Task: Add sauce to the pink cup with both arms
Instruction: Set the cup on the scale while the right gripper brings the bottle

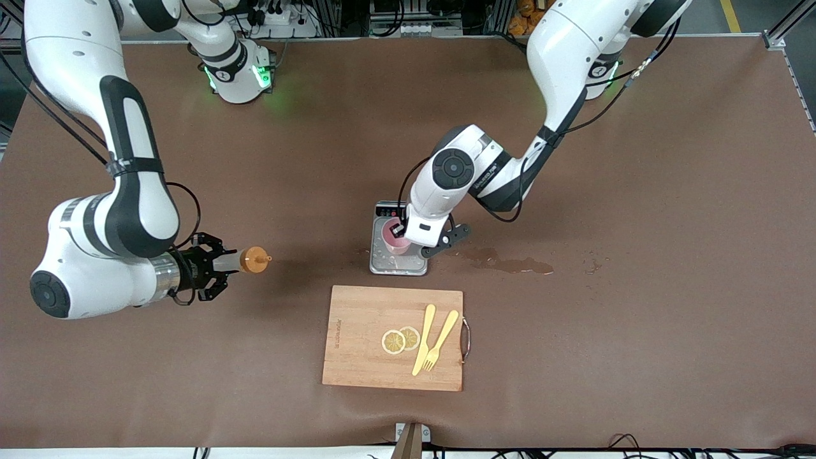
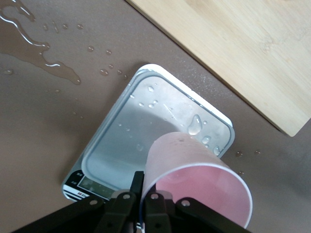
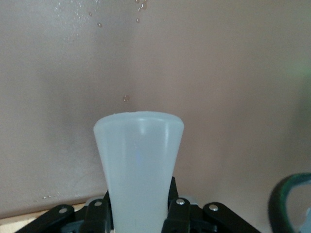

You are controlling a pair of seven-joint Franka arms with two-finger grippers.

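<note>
The pink cup [image 1: 395, 242] is on the grey scale [image 1: 390, 262] at the table's middle. I cannot tell whether it rests on the plate or is just above it. My left gripper [image 1: 401, 237] is shut on the cup's wall at the rim, one finger inside and one outside. In the left wrist view the cup [image 2: 194, 179] is over the wet scale [image 2: 146, 126], pinched by the left gripper [image 2: 144, 196]. My right gripper [image 1: 223, 261] is shut on the sauce bottle [image 1: 245, 260]. It holds the bottle level above the table toward the right arm's end, orange cap pointing at the scale. In the right wrist view the bottle [image 3: 138, 155] fills the right gripper [image 3: 138, 206], and the cap is hidden.
A wooden cutting board [image 1: 363, 338] lies nearer the front camera than the scale, with two lemon slices [image 1: 400, 340], a yellow knife [image 1: 423, 339] and a yellow fork [image 1: 441, 340]. A wet spill [image 1: 510, 262] lies beside the scale toward the left arm's end.
</note>
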